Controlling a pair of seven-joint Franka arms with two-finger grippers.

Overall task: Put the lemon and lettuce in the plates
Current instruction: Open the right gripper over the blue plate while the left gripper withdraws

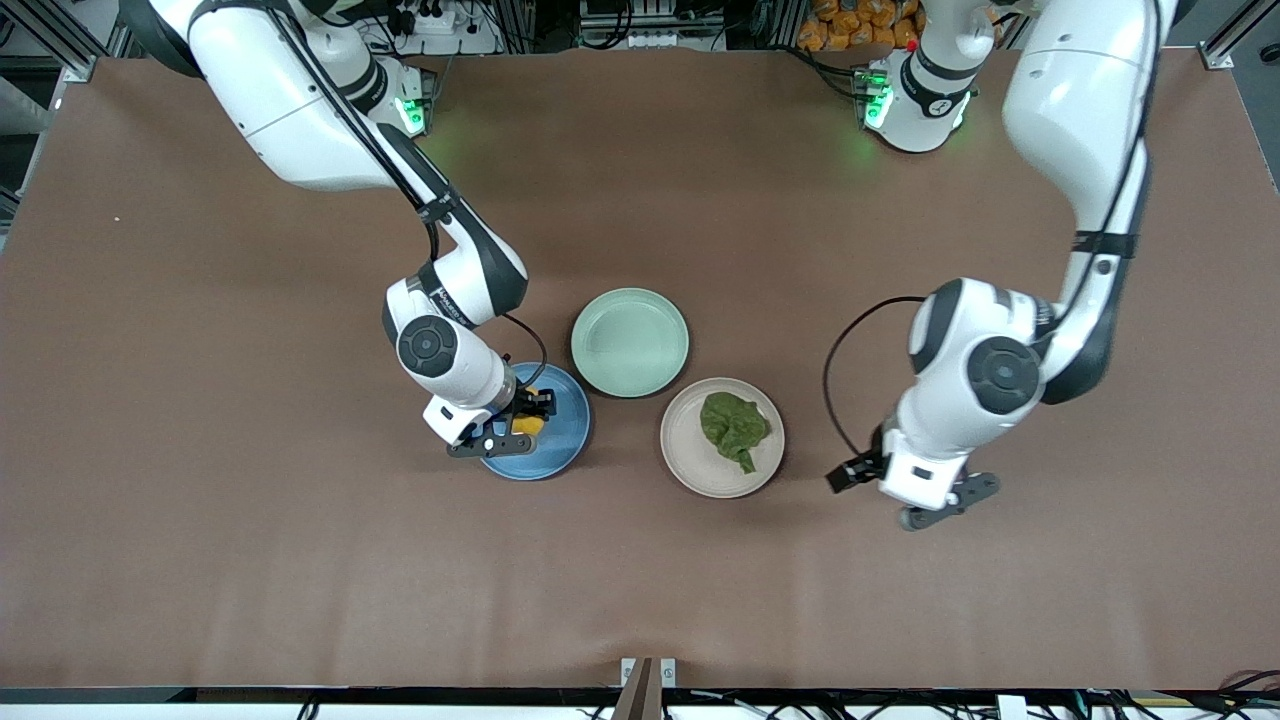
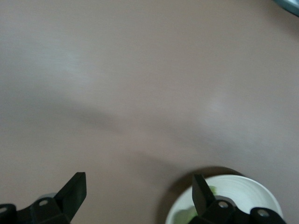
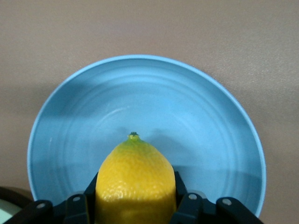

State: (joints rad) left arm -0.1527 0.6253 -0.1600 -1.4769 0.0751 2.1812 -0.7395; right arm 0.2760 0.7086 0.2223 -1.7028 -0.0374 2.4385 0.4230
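Currently the right gripper (image 1: 522, 424) sits just left of centre in the front view, over the blue plate (image 1: 560, 455), fingers pinching the lemon (image 3: 135, 184) by its sides (nubbed tip pointing out over the plate's well in the right wrist view). Lettuce (image 1: 734, 428) lies in the beige-white plate (image 1: 690, 460), just right of centre. Light green plate (image 1: 630, 342) sits above and between the two, holding nothing. Left gripper (image 1: 925, 500) hangs at lower right of the frame over bare brown table (image 1: 200, 450), fingers spread apart and holding nothing; its wrist view catches the beige-white plate's rim at the bottom edge.
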